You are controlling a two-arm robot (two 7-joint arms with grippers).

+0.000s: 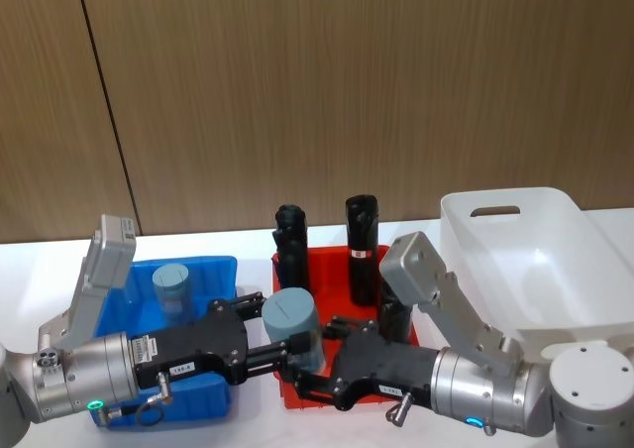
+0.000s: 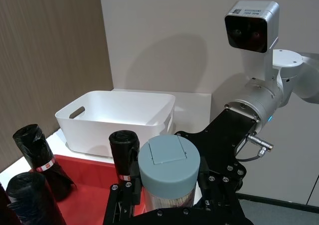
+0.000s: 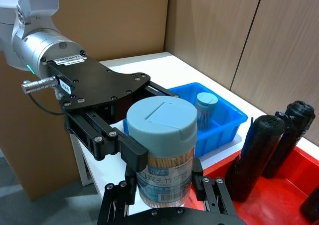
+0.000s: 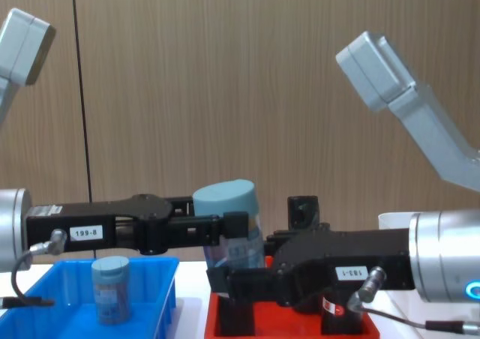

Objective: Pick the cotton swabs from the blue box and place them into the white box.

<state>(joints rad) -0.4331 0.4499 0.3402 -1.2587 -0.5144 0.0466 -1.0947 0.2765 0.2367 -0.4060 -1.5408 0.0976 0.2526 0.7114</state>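
Cotton swabs (image 1: pixel 292 321) in left tool (image 1: pixel 297 345), clear above red tray (image 1: pixel 327 257) rim

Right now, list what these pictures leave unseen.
Head view: held cotton swab jar, base, behind left gripper and right gripper.
Head view: blue box, near floor, under the left arm.
Chest view: white box, middle part, behind the right arm.
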